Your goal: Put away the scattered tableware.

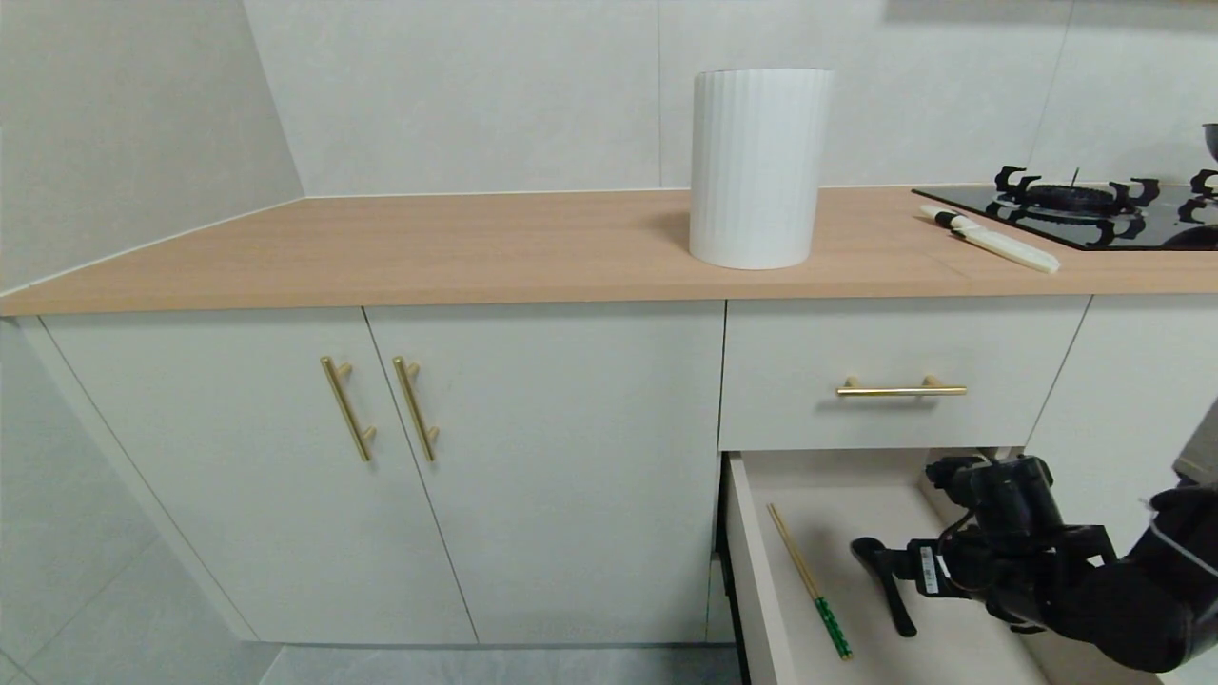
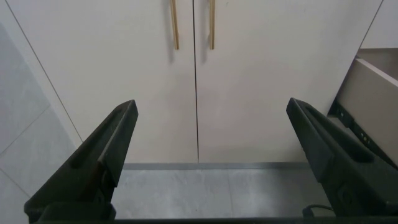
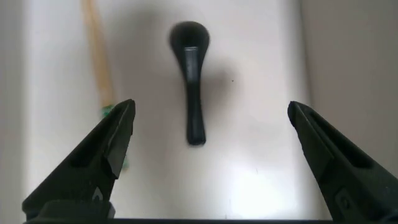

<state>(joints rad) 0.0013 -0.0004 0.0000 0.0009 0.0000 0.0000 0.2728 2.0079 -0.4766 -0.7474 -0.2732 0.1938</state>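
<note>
A lower drawer (image 1: 754, 571) stands pulled out at the right. Inside it lie a pair of wooden chopsticks (image 1: 809, 582) (image 3: 98, 56) with green ends and a black spoon (image 1: 885, 582) (image 3: 193, 81). My right gripper (image 1: 961, 571) (image 3: 211, 111) hangs open just above the drawer, with the spoon between and below its fingers, untouched. A cream-coloured knife (image 1: 990, 240) lies on the wooden counter (image 1: 476, 247) beside the stove. Low down, my left gripper (image 2: 210, 107) is open and empty, facing the cabinet doors (image 2: 196, 74).
A tall white ribbed cylinder (image 1: 756, 166) stands on the counter. A black gas stove (image 1: 1075, 205) sits at the far right. A shut drawer with a brass handle (image 1: 901, 388) is above the open one. Double doors with brass handles (image 1: 381, 409) lie to the left.
</note>
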